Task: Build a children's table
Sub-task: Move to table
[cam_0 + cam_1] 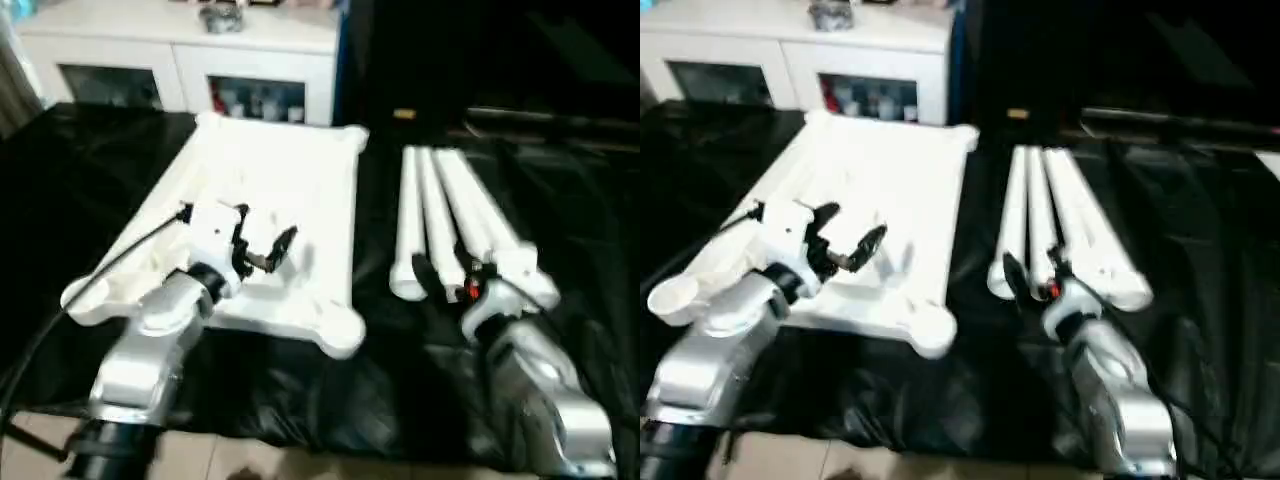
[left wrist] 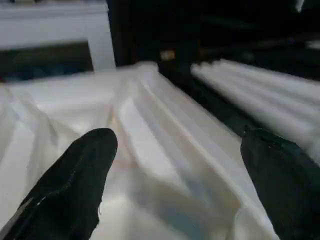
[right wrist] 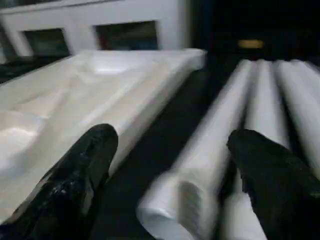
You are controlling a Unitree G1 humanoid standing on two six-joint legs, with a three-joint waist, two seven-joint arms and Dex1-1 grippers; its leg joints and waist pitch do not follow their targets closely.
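Looking down over my two forearms, I see the white tabletop (image 1: 270,190) lying on the black-covered work table (image 1: 80,170), left of centre in the frame, its rounded corner sockets at the corners; my left gripper (image 1: 262,238) hovers over its near half with the fingers spread wide — nothing between them; the left wrist view shows the ribbed surface under those fingers (image 2: 75,185). Right of centre lie the four white legs (image 1: 440,215), bundled side by side, flared ends toward me; my right gripper (image 1: 1032,275) sits at those near ends, fingers parted — the leftmost leg (image 3: 200,175) lies in the gap between them, not clamped. A white cabinet (image 1: 180,50) fills the upper left.
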